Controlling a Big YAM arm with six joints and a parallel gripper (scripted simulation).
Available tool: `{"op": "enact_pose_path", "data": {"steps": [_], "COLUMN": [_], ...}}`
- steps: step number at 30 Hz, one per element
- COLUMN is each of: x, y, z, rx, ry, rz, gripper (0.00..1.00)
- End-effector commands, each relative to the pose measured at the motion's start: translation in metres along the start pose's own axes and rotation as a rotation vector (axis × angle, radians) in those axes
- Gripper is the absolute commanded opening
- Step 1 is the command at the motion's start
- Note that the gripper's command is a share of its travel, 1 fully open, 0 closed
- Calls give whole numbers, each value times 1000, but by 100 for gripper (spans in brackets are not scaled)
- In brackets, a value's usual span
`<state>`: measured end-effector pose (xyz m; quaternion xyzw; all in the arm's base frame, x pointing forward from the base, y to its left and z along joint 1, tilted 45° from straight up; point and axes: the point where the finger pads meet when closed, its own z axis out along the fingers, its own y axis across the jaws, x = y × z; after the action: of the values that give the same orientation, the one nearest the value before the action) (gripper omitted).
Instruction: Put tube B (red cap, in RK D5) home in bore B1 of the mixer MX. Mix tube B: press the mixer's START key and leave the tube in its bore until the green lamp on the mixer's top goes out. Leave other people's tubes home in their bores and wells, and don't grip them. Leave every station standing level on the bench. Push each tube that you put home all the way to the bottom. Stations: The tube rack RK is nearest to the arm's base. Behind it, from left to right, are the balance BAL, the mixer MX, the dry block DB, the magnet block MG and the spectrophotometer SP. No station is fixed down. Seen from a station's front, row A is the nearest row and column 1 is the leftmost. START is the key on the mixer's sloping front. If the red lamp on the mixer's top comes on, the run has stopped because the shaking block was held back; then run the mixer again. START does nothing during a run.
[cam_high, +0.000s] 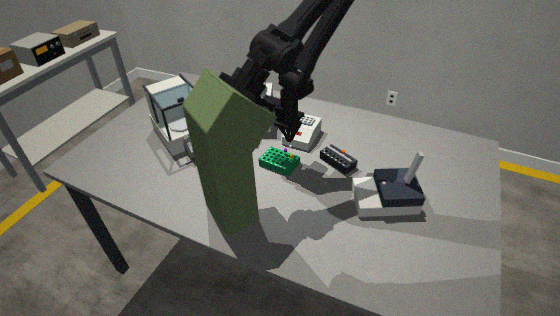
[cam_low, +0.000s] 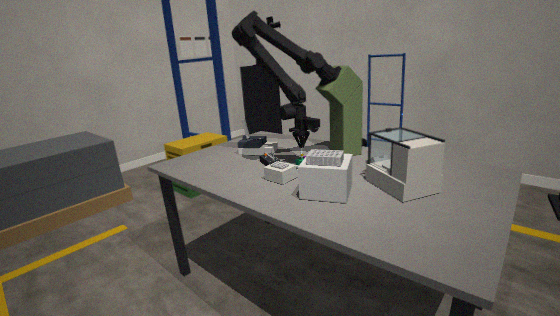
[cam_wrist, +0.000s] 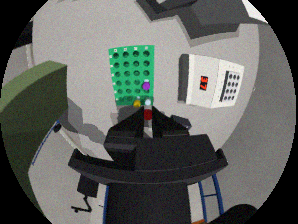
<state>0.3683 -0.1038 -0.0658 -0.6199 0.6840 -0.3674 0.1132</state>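
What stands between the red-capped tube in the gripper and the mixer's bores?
Nothing visible does. The gripper holds tube B in the air above the rack, and the mixer has its top uncovered.

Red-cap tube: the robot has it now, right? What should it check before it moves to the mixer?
1. Grip: gripper is shut on the red-cap tube: ok.
2. Tube lifted out of the green rack: ok.
3. Purple-cap tube home in the rack: ok.
4. Rack level on the bench: ok.
5. Mixer bore B1 free: cannot tell; the arm and green column hide the mixer in the top view, and bores are too small in the exterior view.
6. Mixer lamps off: cannot tell.
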Motion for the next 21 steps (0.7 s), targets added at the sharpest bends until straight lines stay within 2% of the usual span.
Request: {"op": "enact_pose_path", "data": {"steps": [1,12,13,15,21], "x": [1,1,1,-4,-4], "y": [23,23,13,17,16], "z": [-10,-10,-13,-17,-27], "rx": [-40,-40,-3,-19,-18], "ry": [-4,-4,-3,-12,-11], "rz": [4,4,0,-6,-4], "gripper": [9,9,9,9,9]}}
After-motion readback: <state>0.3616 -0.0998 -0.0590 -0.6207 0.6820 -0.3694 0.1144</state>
